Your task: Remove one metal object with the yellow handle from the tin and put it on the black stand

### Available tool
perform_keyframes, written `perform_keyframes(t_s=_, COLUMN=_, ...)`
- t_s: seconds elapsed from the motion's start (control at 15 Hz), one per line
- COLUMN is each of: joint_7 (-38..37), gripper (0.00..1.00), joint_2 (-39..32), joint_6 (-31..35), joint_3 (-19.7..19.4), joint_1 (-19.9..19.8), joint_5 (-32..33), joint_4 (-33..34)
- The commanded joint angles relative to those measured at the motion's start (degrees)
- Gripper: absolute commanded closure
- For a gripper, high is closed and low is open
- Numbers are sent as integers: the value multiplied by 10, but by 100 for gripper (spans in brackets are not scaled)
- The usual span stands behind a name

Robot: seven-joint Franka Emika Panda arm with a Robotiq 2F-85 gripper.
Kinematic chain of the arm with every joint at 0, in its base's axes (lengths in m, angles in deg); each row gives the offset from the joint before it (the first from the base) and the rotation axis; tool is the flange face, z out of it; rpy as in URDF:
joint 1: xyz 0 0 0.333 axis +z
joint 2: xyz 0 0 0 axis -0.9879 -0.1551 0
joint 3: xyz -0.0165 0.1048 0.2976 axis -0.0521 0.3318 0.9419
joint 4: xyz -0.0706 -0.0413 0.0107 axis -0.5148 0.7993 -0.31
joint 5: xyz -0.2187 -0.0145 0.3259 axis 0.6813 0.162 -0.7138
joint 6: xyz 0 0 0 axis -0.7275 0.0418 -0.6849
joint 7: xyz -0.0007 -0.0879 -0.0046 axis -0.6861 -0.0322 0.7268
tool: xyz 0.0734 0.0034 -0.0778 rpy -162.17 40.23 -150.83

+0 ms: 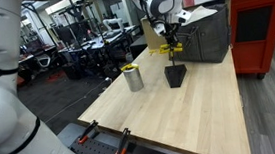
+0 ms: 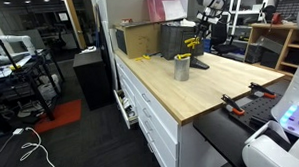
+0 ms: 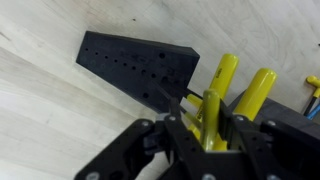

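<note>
My gripper (image 1: 172, 47) (image 3: 205, 140) is opening around a yellow-handled metal tool (image 3: 208, 118) at the black stand (image 1: 176, 76), also seen in an exterior view (image 2: 198, 62). In the wrist view the stand (image 3: 130, 62) shows a face with rows of small holes. The tool's thin dark shaft points toward it. Two more yellow handles (image 3: 224, 72) stick out behind my fingers; what holds them is hidden. The tin (image 1: 133, 78) (image 2: 181, 68) stands upright beside the stand, with yellow showing at its top.
A large grey box (image 1: 202, 36) (image 2: 175, 39) stands right behind the stand. A cardboard box (image 2: 138, 38) sits beside it. A red cabinet (image 1: 264, 26) is next to the table. Orange-handled clamps (image 1: 123, 138) grip the table's front edge.
</note>
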Motion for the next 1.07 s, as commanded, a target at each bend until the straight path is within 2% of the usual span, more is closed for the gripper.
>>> perform_keyframes(t_s=0.0, joint_7=-22, gripper=29, joint_2=2, joint_6=-17, joint_3=-10, joint_1=1, joint_5=20, joint_4=8)
perform_keyframes(t_s=0.27, joint_7=-19, gripper=0, joint_2=15, joint_6=-27, joint_3=-11, joint_1=-6, joint_5=17, joint_4=9)
perform_keyframes(t_s=0.67, joint_7=-1, gripper=0, joint_2=41, joint_6=-78, joint_3=-8, joint_1=-21, joint_5=12, joint_4=18)
perform_keyframes(t_s=1.0, joint_7=73, gripper=0, joint_2=74, joint_6=-151, joint_3=-12, joint_1=-29, joint_5=38, joint_4=21)
